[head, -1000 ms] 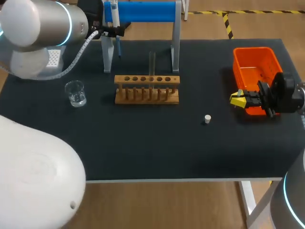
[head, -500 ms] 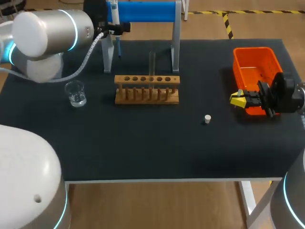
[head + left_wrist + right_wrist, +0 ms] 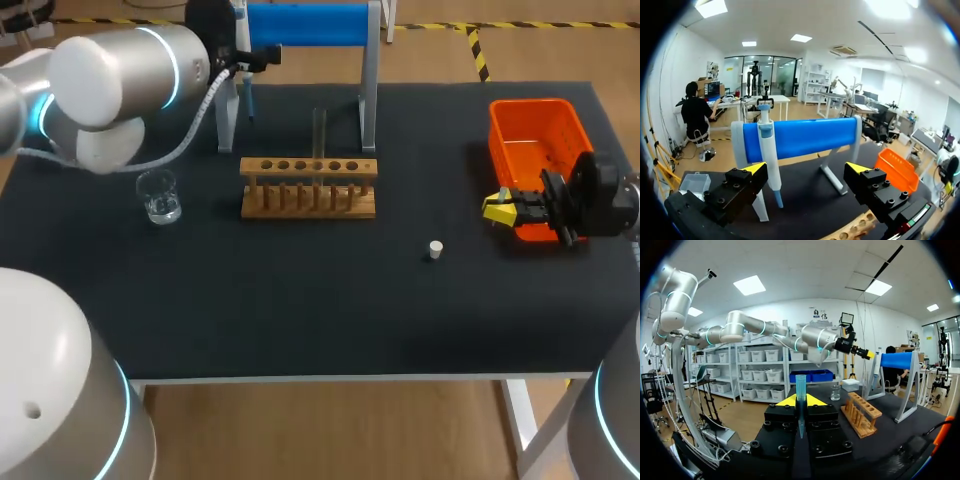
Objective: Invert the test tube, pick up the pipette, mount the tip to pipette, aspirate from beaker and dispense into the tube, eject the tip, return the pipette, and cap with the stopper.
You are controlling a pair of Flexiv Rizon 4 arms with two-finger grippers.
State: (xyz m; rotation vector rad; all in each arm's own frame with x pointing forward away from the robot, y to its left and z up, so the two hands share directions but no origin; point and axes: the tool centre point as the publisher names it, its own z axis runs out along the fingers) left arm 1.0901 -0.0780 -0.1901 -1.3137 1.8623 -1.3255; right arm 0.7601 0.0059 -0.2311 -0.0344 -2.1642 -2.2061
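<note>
The pipette (image 3: 769,155) hangs on the blue-barred stand (image 3: 805,137), just ahead of my open left gripper (image 3: 807,172) and nearer one of its fingers. Seen from the head view, that gripper (image 3: 258,57) is at the stand's left post, by the pipette (image 3: 243,60). A clear test tube (image 3: 319,135) stands upright in the wooden rack (image 3: 308,187). The glass beaker (image 3: 158,195) sits left of the rack, and the white stopper (image 3: 435,249) lies to its right. My right gripper (image 3: 500,207) is beside the orange bin (image 3: 535,150), shut on a teal pipette tip (image 3: 800,400).
A white tip box (image 3: 696,182) sits at the table's far left corner, behind my left arm in the head view. The stand's posts (image 3: 368,100) rise behind the rack. The table's front half is bare black mat.
My left arm has swung to the right and back, bringing its gripper closer to the pipette on the stand. The right arm and the tip have not moved.
</note>
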